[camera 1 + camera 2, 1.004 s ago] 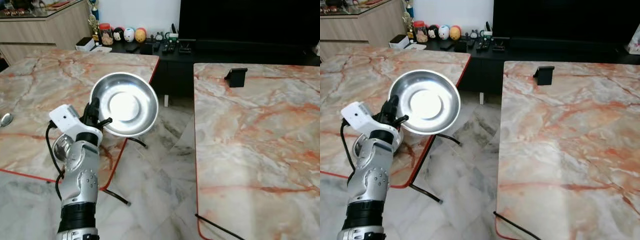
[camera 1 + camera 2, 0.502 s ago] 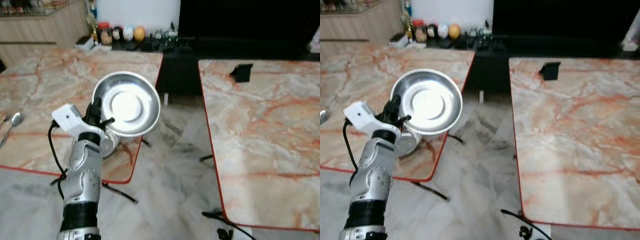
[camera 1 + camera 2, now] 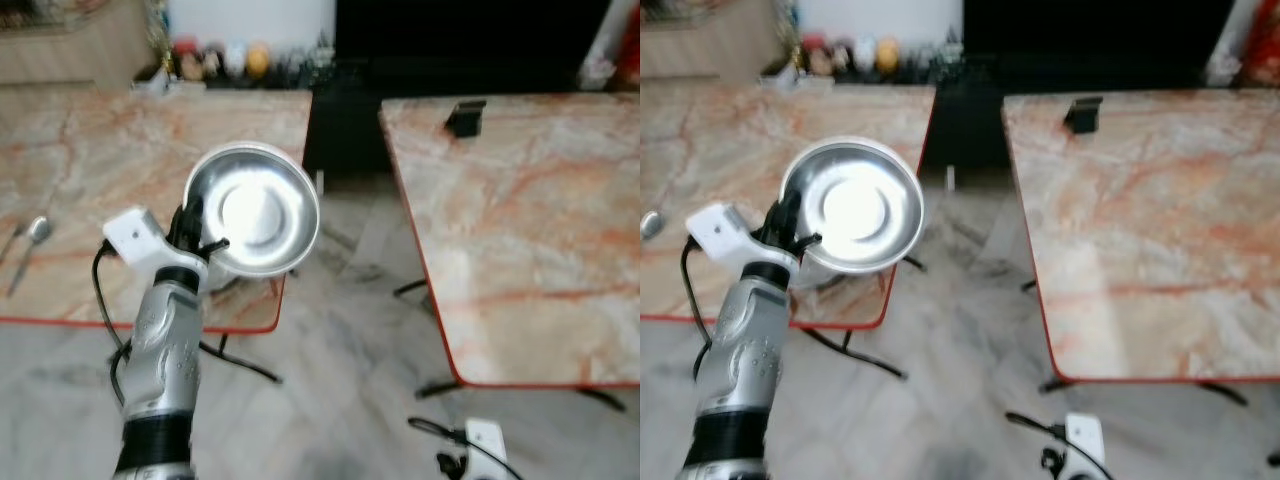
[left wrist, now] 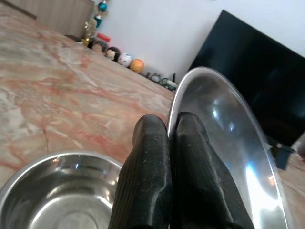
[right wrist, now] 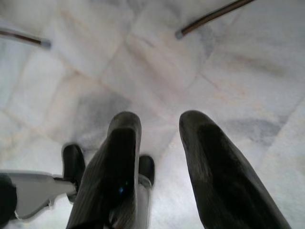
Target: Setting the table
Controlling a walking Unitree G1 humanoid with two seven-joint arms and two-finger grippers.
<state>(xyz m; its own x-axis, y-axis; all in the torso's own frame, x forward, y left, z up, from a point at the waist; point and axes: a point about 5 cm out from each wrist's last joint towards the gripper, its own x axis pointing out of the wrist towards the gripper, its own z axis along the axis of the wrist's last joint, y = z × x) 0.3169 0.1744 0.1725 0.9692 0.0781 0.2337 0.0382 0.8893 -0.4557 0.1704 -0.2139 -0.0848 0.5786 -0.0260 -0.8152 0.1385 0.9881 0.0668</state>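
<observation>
Left gripper (image 4: 167, 143) pinches steel plate (image 3: 262, 208) by rim only — jolt while walking may slip it; right gripper (image 5: 157, 157) spread, empty.

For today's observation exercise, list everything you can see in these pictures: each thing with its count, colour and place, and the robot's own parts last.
Steel plate: one, silver, held up by its rim above the left table's near edge.
Steel bowl: one, silver, on the left table under the plate.
Spoon: one, silver, on the left table.
Tables: two, orange-veined marble with red edges, left and right.
Black stand: one, on the right table's far side.
Figurines: several, blurred, on the dark cabinet.
White wrist camera: one, cabled, on the right gripper above the floor.
Left gripper: black fingers clamped on the plate's rim.
Right gripper: open, above the floor.
</observation>
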